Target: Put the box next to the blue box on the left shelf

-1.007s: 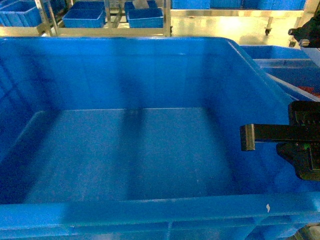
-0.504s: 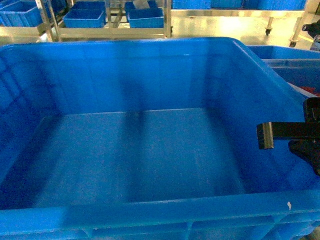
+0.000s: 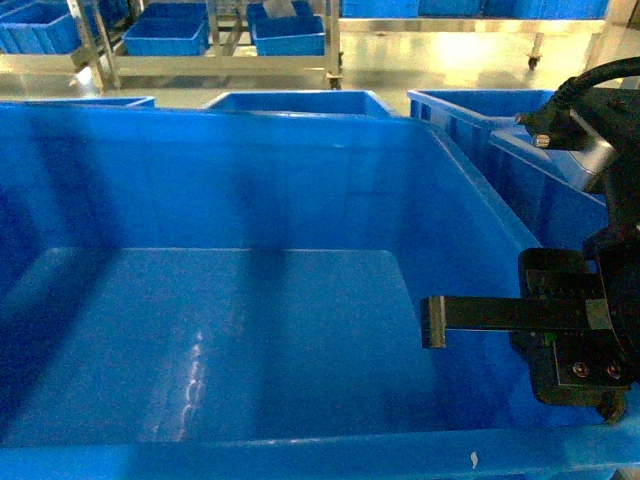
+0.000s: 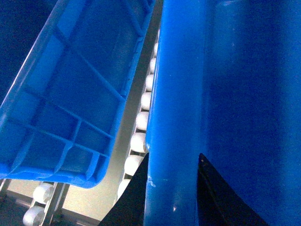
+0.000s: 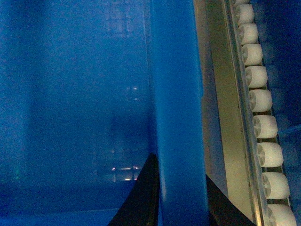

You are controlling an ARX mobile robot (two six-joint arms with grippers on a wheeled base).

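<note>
The box [image 3: 230, 330], a large bright-blue crate with deep smooth walls, fills the head view. My right gripper [image 3: 480, 318] is at its right wall, one black finger reaching over into the inside. In the right wrist view that gripper [image 5: 179, 169] is shut on the box's rim [image 5: 174, 94], one finger on each side. My left gripper [image 4: 174, 160] is shut the same way on the box's other wall [image 4: 225, 94]; it is out of the head view. A neighbouring blue box [image 4: 70, 94] with a ribbed rim lies just left of it, tilted in view.
White shelf rollers [image 5: 263, 127] run along a metal rail beside the box, and more rollers [image 4: 141, 120] show between the two boxes. Three blue boxes [image 3: 290, 100] stand just beyond the far wall. Racks with blue trays [image 3: 165, 35] stand further back.
The box's far wall has dropped in the head view, and blue boxes behind it have come into sight. The right gripper's finger now sits further left and lower in the frame.
</note>
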